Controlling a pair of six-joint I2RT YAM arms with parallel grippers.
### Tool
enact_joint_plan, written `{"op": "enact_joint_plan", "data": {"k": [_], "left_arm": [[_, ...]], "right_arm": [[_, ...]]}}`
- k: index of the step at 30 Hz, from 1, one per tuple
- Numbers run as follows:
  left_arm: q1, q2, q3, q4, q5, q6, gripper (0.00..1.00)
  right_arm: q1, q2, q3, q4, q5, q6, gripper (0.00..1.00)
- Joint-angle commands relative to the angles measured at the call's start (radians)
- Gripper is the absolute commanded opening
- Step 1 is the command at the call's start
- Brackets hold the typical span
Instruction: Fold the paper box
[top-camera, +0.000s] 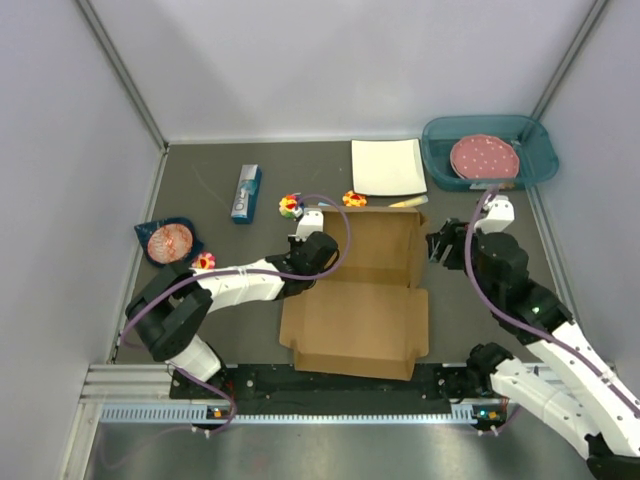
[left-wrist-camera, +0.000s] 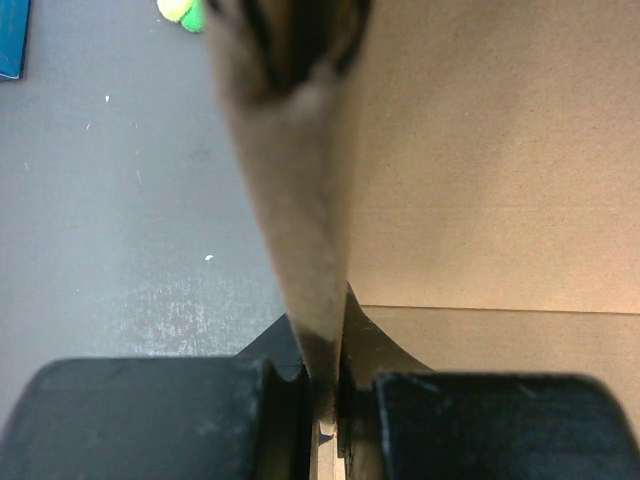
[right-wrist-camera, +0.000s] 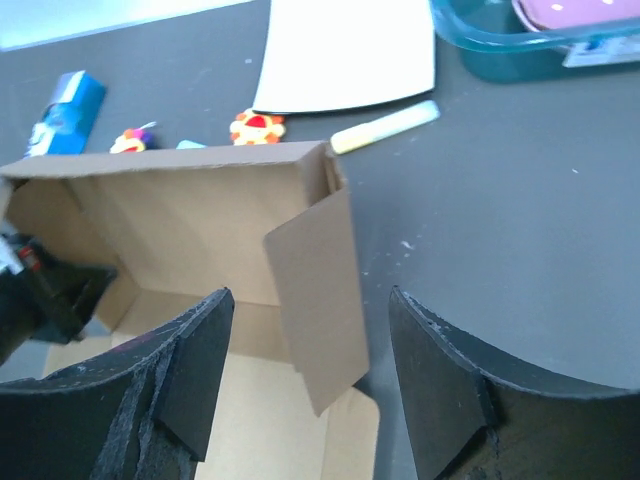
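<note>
The paper box (top-camera: 360, 310) is brown cardboard lying in the middle of the table, its back wall raised and its lid panel flat toward the near edge. My left gripper (top-camera: 318, 250) is at the box's left side, shut on an upright side flap (left-wrist-camera: 300, 200) pinched between its jaws (left-wrist-camera: 325, 400). My right gripper (top-camera: 437, 245) hovers at the box's right end and stands open. In the right wrist view the right side flap (right-wrist-camera: 320, 290) hangs loose between the right gripper's spread fingers (right-wrist-camera: 310, 295), touching neither. The left arm shows inside the box (right-wrist-camera: 190, 220) at the left.
A white square plate (top-camera: 388, 166) and a yellow stick (top-camera: 408, 201) lie behind the box. A teal tray (top-camera: 436, 150) with a pink disc stands back right. A blue packet (top-camera: 246, 192), small toys (top-camera: 291, 205) and a dark bowl (top-camera: 170, 240) sit to the left.
</note>
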Motion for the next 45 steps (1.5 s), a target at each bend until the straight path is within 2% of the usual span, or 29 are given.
{"op": "enact_joint_plan", "data": {"k": [1,8,19,26,31,37,45], "left_arm": [[-0.004,0.03,-0.037,-0.092,0.035,0.037,0.0],[-0.004,0.01,-0.042,-0.091,0.043,0.046,0.0],[-0.02,-0.007,-0.032,-0.079,0.027,0.089,0.0],[-0.033,-0.009,-0.037,-0.072,0.026,0.096,0.0],[-0.039,-0.018,-0.046,-0.057,0.023,0.105,0.0],[-0.039,-0.022,-0.048,-0.056,0.018,0.106,0.0],[-0.039,-0.024,-0.046,-0.052,0.011,0.108,0.0]], "right_arm": [[-0.065,0.076,-0.002,-0.039,0.039,0.029,0.63],[-0.076,0.167,-0.091,0.092,-0.045,0.04,0.63],[-0.076,0.366,-0.071,0.223,-0.055,0.009,0.64],[-0.076,0.405,-0.085,0.33,-0.064,0.032,0.73],[-0.076,0.489,-0.056,0.355,-0.062,0.015,0.73],[-0.076,0.572,-0.034,0.358,-0.053,-0.008,0.57],[-0.076,0.57,-0.053,0.326,0.014,-0.022,0.03]]}}
